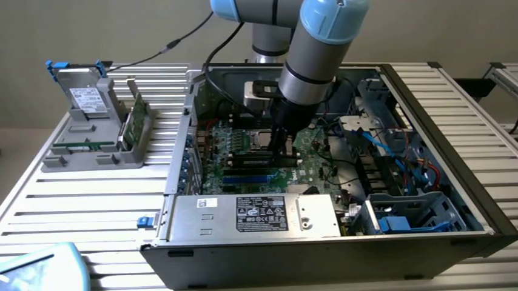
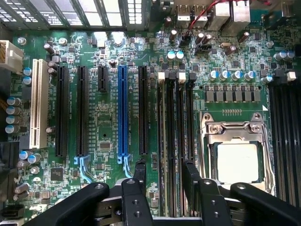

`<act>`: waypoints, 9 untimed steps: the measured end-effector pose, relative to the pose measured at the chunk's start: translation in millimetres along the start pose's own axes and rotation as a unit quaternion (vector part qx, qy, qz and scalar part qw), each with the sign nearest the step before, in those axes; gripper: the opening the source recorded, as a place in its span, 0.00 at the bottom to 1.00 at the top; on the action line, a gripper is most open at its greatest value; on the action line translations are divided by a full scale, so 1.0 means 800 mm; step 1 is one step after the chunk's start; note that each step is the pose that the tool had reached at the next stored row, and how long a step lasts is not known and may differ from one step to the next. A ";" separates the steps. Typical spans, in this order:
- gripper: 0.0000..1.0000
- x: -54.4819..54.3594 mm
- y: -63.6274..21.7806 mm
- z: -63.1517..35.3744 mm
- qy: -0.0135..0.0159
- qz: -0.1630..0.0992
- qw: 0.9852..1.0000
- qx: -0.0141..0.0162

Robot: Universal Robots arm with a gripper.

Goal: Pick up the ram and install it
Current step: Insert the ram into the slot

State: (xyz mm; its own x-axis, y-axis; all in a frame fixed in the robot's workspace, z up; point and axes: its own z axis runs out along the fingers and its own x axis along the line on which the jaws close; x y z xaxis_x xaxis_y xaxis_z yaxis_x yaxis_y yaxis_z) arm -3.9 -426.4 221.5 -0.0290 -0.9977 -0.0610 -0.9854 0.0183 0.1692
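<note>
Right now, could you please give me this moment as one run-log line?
gripper: open, holding nothing | position: inside computer case, above memory slots beside CPU socket | ram: not identifiable

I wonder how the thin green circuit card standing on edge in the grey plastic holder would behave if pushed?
The thin green circuit card is probably stiff and light, being a flat, thin board. Standing on its edge in the grey plastic holder, it may lean or tip if pushed on its face. Its bare board surface looks fragile.

Soft even daylight, mild glare on the metal table slats (image 1: 97, 200), slight blur.
</note>
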 end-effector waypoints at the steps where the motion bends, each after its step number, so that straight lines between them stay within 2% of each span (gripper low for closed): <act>1: 0.45 0.000 0.001 -0.002 0.000 0.000 1.000 0.001; 5: 0.45 -0.001 0.004 -0.011 0.000 0.000 1.000 0.004; 9: 0.45 -0.001 0.008 -0.018 0.000 -0.001 1.000 0.012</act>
State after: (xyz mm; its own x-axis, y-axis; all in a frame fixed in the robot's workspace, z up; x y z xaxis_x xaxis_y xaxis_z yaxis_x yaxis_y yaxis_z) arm -8.0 -426.2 236.7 -0.0275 -0.9977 -0.0617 -0.9893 0.0183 0.1449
